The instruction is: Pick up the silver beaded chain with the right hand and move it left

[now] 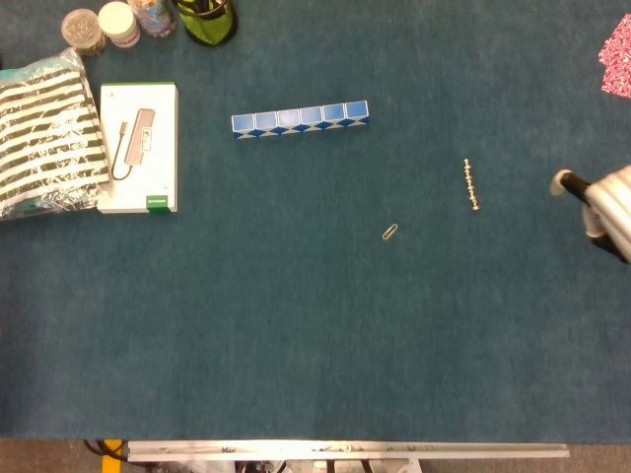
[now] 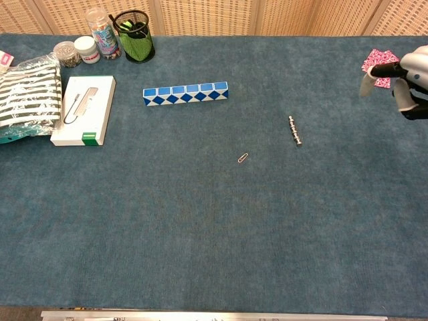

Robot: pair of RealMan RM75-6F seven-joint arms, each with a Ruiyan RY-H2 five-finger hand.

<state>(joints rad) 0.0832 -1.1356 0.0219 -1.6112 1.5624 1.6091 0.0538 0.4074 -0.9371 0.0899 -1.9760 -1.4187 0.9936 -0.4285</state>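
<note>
Item: silver beaded chain (image 1: pixel 471 184), lying straight and flat on the blue table (image 1: pixel 315 335), untouched. All places below are taken from it.

My right hand (image 1: pixel 603 209): well to the right of the chain, at the table's edge, apart from it and holding nothing; only partly in frame, but its fingers stand apart.

Paper clip (image 1: pixel 390 233): near, left and slightly toward me.

Blue-and-white block strip (image 1: pixel 301 119): further left, on the far side.

White box (image 1: pixel 139 147) and striped bag (image 1: pixel 49 133): far left.

Pink patterned piece (image 2: pixel 378 64): far right corner.
</note>
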